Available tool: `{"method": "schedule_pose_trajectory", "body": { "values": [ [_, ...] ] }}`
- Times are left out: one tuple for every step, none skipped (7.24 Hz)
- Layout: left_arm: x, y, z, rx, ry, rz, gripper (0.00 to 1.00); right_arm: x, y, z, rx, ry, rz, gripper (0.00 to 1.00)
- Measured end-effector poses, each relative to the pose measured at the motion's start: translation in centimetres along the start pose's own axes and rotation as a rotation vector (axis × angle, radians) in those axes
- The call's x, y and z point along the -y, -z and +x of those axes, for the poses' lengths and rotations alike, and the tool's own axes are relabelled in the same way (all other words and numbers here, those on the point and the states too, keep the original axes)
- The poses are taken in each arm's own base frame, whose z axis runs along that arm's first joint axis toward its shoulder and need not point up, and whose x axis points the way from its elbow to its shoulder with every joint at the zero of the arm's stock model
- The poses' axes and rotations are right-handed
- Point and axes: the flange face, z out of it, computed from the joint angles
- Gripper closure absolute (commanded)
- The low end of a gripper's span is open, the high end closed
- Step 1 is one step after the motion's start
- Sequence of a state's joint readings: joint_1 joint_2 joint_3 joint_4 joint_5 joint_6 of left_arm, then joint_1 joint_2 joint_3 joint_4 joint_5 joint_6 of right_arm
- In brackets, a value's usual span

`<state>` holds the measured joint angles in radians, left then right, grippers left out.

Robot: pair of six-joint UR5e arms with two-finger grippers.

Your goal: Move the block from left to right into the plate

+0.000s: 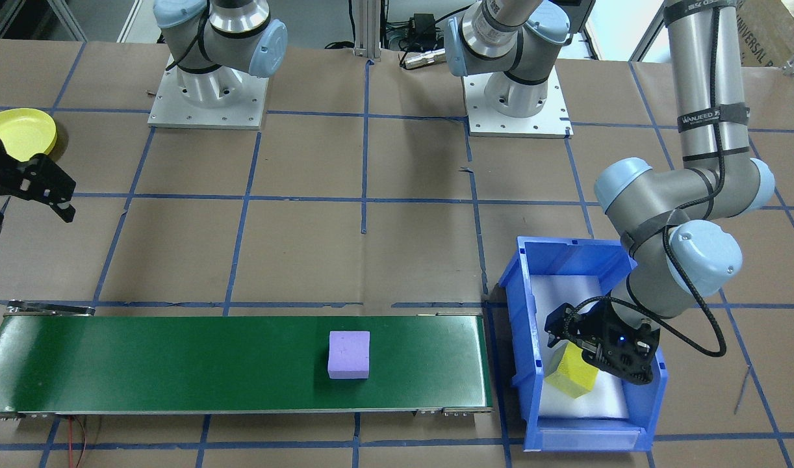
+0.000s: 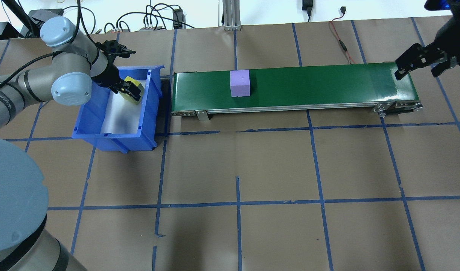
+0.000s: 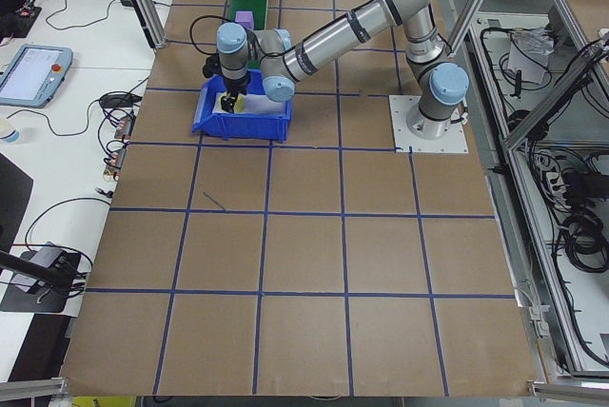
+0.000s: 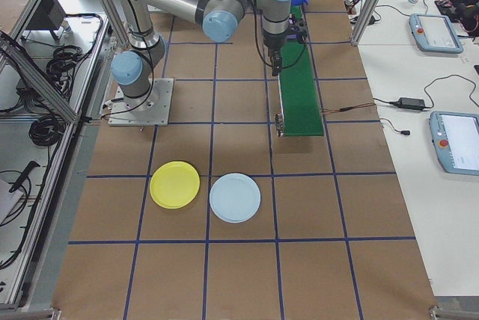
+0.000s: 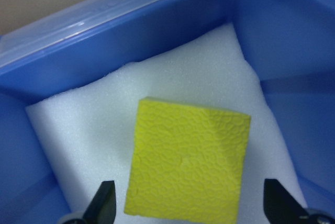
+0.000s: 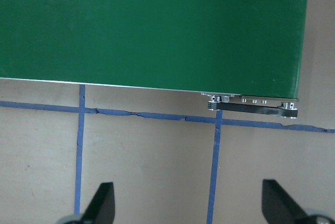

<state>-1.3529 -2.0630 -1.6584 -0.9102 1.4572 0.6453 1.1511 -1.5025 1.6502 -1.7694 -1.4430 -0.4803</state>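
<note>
Inside blue bin (image 1: 525,338), yellow block (image 1: 572,376) partly hidden by left gripper (image 1: 582,348)

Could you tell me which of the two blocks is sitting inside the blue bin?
The yellow block, under the open left gripper in the blue bin. The purple block lies on the green conveyor belt instead.
</note>
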Motion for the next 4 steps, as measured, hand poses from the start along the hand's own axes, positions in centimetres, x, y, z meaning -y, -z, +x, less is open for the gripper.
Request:
{"method": "schedule_pose_trajectory", "body": {
  "values": [
    [0.2, 0.7, 0.0, 0.013, -0.003, 0.010, 0.49, 0.7, -1.2, 1.9, 0.056, -0.031, 0.014, 0.00],
    [0.6, 2.3, 0.2, 0.034, -0.004, 0.034, 0.49, 2.0, -2.8, 3.3, 0.111, -0.052, 0.046, 0.00],
    [1.0, 4.9, 0.5, 0.059, -0.004, 0.069, 0.49, 3.3, -4.7, 4.4, 0.148, -0.078, 0.068, 0.00],
    [1.2, 7.2, 0.9, 0.081, -0.006, 0.100, 0.49, 4.3, -6.7, 5.3, 0.168, -0.115, 0.076, 0.00]
  ]
}}
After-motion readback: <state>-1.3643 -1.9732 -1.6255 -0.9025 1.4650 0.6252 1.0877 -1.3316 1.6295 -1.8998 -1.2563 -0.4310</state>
